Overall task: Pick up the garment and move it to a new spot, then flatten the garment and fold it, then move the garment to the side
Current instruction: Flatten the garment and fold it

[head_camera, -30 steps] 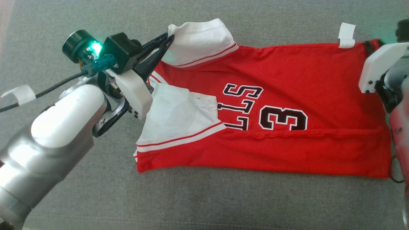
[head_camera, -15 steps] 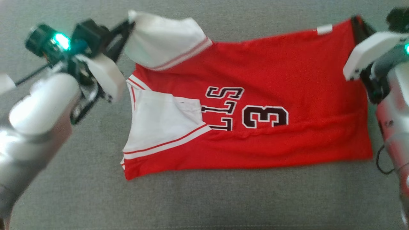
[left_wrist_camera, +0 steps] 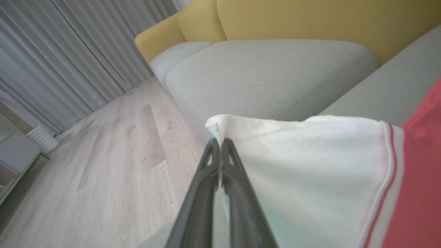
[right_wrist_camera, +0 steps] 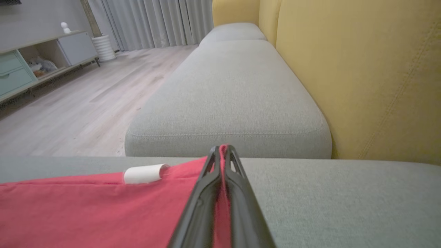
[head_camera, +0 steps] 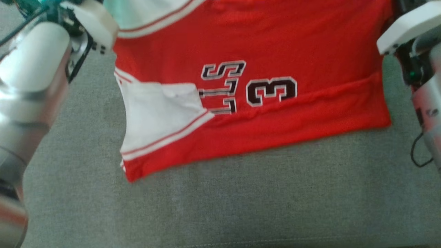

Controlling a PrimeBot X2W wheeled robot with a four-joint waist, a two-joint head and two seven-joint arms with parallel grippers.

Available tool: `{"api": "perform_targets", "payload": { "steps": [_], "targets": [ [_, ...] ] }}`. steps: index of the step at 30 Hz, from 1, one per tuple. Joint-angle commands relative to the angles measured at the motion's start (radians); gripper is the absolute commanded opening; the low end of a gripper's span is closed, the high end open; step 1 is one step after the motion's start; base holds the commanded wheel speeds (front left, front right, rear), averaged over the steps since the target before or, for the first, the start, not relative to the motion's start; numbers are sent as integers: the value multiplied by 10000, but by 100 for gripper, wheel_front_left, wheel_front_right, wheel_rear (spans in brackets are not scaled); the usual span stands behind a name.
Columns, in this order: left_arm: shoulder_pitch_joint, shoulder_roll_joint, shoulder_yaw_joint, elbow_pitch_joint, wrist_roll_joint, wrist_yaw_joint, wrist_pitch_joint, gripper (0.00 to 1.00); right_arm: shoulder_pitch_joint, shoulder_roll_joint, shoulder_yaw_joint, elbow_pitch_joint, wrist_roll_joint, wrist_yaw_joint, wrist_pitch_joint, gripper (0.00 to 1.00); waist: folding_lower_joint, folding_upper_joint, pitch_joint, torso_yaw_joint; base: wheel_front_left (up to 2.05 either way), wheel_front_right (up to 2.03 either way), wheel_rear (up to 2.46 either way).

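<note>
We hold the red jersey (head_camera: 275, 44) over the grey sofa (head_camera: 241, 206).
Our left pincer (left_wrist_camera: 219, 143) clamps its white sleeve (left_wrist_camera: 310, 165) at 11 o'clock; our right pincer (right_wrist_camera: 222, 148) clamps its red corner at 1 o'clock.

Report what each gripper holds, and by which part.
Both grip the jersey: the left gripper pinches its white sleeve edge, the right gripper a red corner.

Grey sofa (head_camera: 241, 206) with yellow backrest (right_wrist_camera: 361, 69), living room behind.
We see pale wood floor (left_wrist_camera: 113, 165), grey curtains (left_wrist_camera: 69, 51), a low sideboard (right_wrist_camera: 41, 58) with teal drawers (right_wrist_camera: 13, 74), and a white ribbed cylinder (right_wrist_camera: 102, 47) just beside it.
</note>
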Motion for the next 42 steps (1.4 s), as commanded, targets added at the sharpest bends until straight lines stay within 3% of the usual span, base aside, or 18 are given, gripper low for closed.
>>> {"api": "perform_targets", "payload": {
  "steps": [1,6,12,21,25,31,35,42],
  "targets": [
    [-857,246,431,203,115,82,-238,0,-396,-130,104,-274,138,65,-276,0,-1,0,38,-19,0,0,0],
    [-1079,-94,518,1029,150,263,-907,0,-451,-174,205,-61,437,65,-706,0,-1,0,-6,-1,0,0,0],
    [-377,-398,291,1500,-21,-427,-1251,0,336,-494,833,-211,1551,65,-400,0,-1,0,-544,229,0,0,0],
    [1141,-51,153,883,-944,-1178,-870,0,1623,-1518,1909,-957,3136,65,680,0,-1,0,-1346,532,0,0,0],
    [2148,485,-375,-927,-2144,-1289,167,0,2171,-2057,2371,-1179,3694,65,1088,0,-1,0,-1670,711,0,0,0],
    [3085,2396,-1886,-3963,-3164,-1295,1749,0,2816,-2523,3006,-1290,4266,65,1641,0,-1,0,-2126,839,0,0,0],
    [3511,3267,-2201,-5208,-3458,-1296,2488,0,3189,-2718,3421,-1282,4588,65,2072,0,-1,0,-2421,881,0,0,0],
    [3921,3582,-2321,-5828,-3150,-1231,2811,0,3331,-3033,4129,-1332,4744,65,2663,0,-1,0,-2460,806,0,0,0]
  ]
}}
